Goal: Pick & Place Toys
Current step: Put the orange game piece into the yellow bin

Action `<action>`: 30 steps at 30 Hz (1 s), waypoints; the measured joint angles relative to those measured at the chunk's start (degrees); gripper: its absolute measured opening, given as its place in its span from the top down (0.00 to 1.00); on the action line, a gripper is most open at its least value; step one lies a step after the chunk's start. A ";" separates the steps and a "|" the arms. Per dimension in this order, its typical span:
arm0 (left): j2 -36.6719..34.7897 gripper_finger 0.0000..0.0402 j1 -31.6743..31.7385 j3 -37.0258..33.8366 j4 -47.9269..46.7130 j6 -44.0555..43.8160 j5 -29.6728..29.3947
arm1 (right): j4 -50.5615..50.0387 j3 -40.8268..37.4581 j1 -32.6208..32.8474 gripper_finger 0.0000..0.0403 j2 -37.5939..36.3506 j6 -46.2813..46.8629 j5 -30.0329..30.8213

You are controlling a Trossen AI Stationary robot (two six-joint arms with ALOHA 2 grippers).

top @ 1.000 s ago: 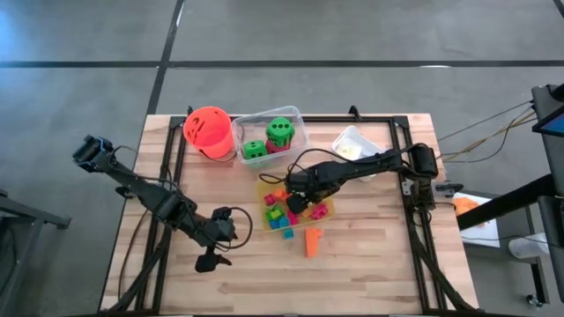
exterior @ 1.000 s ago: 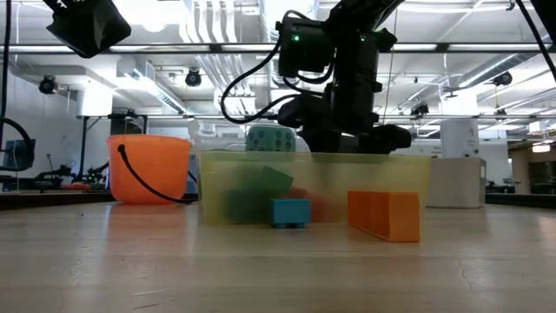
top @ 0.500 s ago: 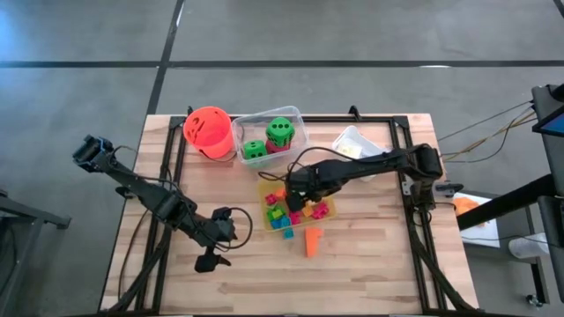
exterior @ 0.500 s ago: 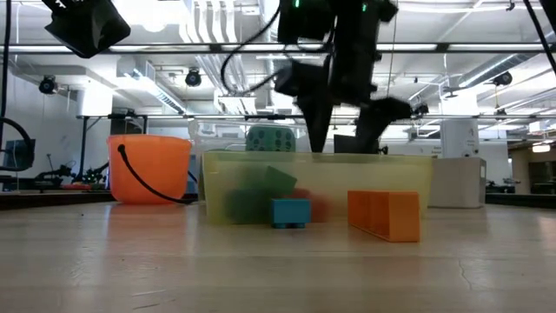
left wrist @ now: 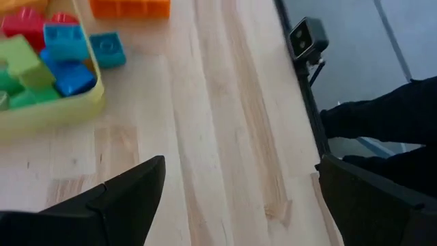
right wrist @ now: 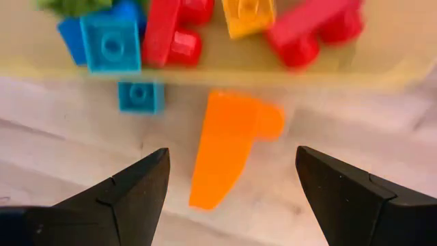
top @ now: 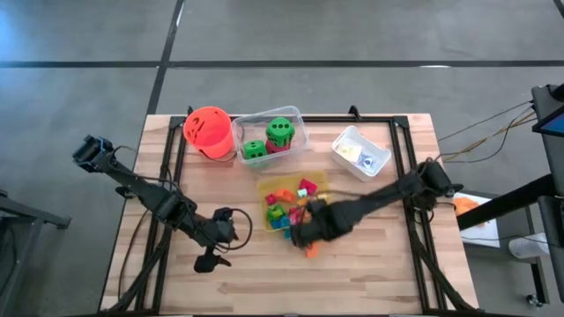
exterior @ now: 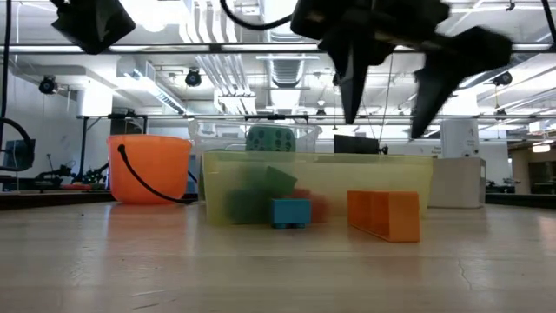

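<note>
Several small bright blocks lie in the yellow tray (top: 264,187) at the table's middle. An orange block (right wrist: 229,154) and a small blue block (right wrist: 140,96) lie flat on the wood just outside the tray's near wall; both also show in the low view, orange (exterior: 385,214) and blue (exterior: 289,211). My right gripper (right wrist: 232,205) hangs open above the orange block (top: 310,250), one finger on each side, touching nothing. Two green dotted dice (top: 279,130) sit in the clear tray (top: 300,119). My left gripper (top: 215,257) waits open over bare wood at the near left.
The orange bucket (top: 209,132) stands at the far left beside the clear tray. A white tray (top: 351,139) sits at the far right. Bare wood lies along the near edge. Black frame rails (top: 176,150) run along both sides of the table.
My right gripper has left the yellow tray, risen above its wall and gone toward the table's near edge. It now hangs over the orange block outside the tray. The arm has swung nearer, still stretching in from the right side to the table's middle.
</note>
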 joint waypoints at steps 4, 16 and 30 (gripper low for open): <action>0.00 0.07 0.06 0.00 3.43 2.82 0.00 | 0.55 1.02 3.41 0.22 2.32 7.61 2.18; 0.00 0.07 0.15 0.00 9.17 3.97 2.13 | -0.17 6.90 4.39 0.22 12.68 11.42 2.54; 0.00 0.07 0.12 0.00 9.06 2.31 4.07 | 0.28 6.62 4.48 0.22 14.23 11.40 1.13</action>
